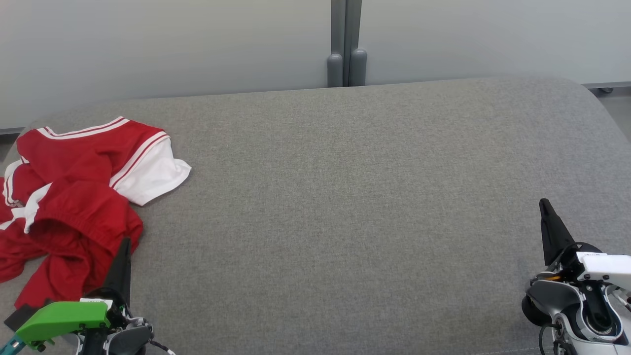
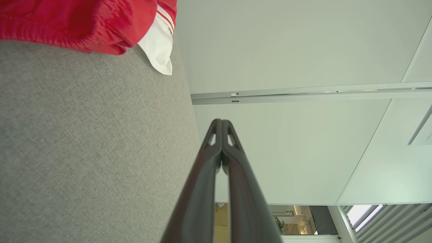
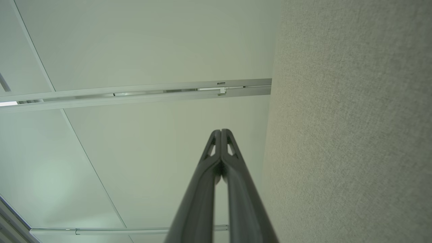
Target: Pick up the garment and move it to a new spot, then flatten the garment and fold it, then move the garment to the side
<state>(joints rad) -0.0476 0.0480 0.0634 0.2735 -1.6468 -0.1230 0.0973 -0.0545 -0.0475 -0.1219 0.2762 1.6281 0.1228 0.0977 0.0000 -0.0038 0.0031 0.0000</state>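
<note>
A crumpled red-and-white garment (image 1: 74, 197) is laid on the tabletop (image 1: 345, 197). The left end effector (image 1: 126, 242), just beside it, and the right end effector (image 1: 544, 203), well apart, are held closed and empty.

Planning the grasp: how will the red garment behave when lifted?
Probably floppy: the garment lies crumpled in soft folds, so it should drape and sag. Likely light, the fabric looks thin. Its sheen suggests it could slide on the grey surface.
</note>
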